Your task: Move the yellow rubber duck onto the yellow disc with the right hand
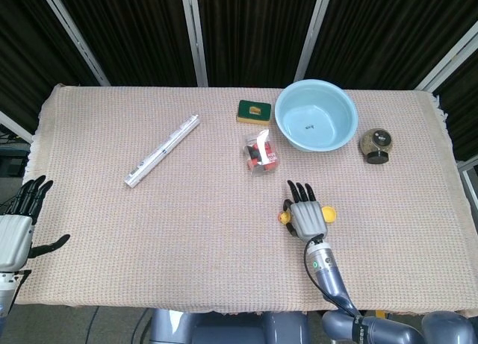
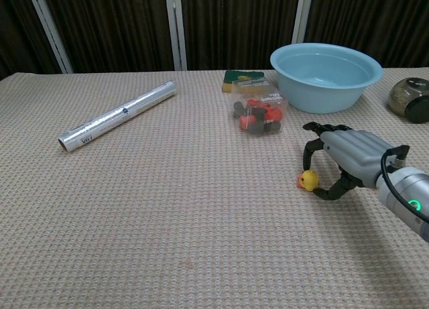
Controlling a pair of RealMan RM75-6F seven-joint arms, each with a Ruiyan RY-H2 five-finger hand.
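The small yellow rubber duck [image 1: 284,218] [image 2: 308,181] sits on the woven tablecloth, right at the left edge of my right hand [image 1: 306,218] [image 2: 350,163]. That hand arches over the cloth with its fingers curved and apart, gripping nothing. The duck lies between a fingertip above it and the thumb tip beside it; contact cannot be told. The yellow disc [image 1: 328,214] peeks out from under the hand's right side in the head view and is hidden in the chest view. My left hand [image 1: 16,228] hangs off the table's left edge, fingers spread.
A clear box of red and black pieces [image 1: 261,154] [image 2: 259,110] lies just beyond the duck. Farther back are a light blue bowl [image 1: 316,115] [image 2: 326,68], a green sponge pack [image 1: 254,110], and a dark jar [image 1: 376,145] on the right. A foil roll [image 1: 162,150] [image 2: 117,115] lies to the left.
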